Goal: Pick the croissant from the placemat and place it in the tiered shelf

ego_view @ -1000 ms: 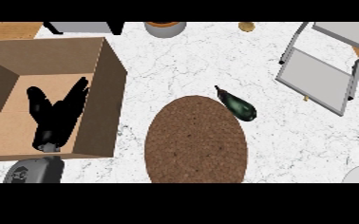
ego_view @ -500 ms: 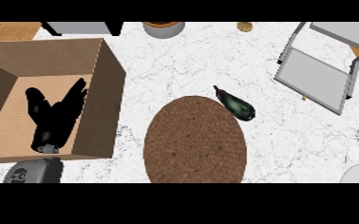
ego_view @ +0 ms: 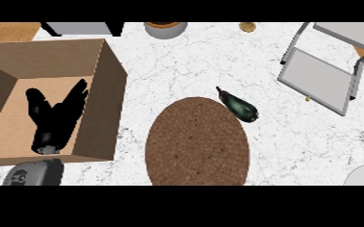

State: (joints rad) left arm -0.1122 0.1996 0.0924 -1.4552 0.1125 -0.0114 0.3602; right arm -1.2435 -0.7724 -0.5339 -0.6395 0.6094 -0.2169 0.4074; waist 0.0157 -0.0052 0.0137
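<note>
The brown oval placemat [ego_view: 198, 144] lies at the lower middle of the counter with nothing on it. No croissant shows clearly; a small tan sliver [ego_view: 359, 52] at the picture's right edge is wooden floor seen past the grey tiered shelf [ego_view: 316, 77]. My left hand [ego_view: 53, 113] rests inside the cardboard box [ego_view: 107, 101] at the left, fingers straight and holding nothing. The right hand is out of view.
A dark green eggplant [ego_view: 239, 106] lies against the placemat's upper right edge. At the back stand a grey pot [ego_view: 165, 29], a small tan disc [ego_view: 247, 27] and a grey block [ego_view: 82, 28]. A white plate's edge [ego_view: 356, 175] shows at the lower right.
</note>
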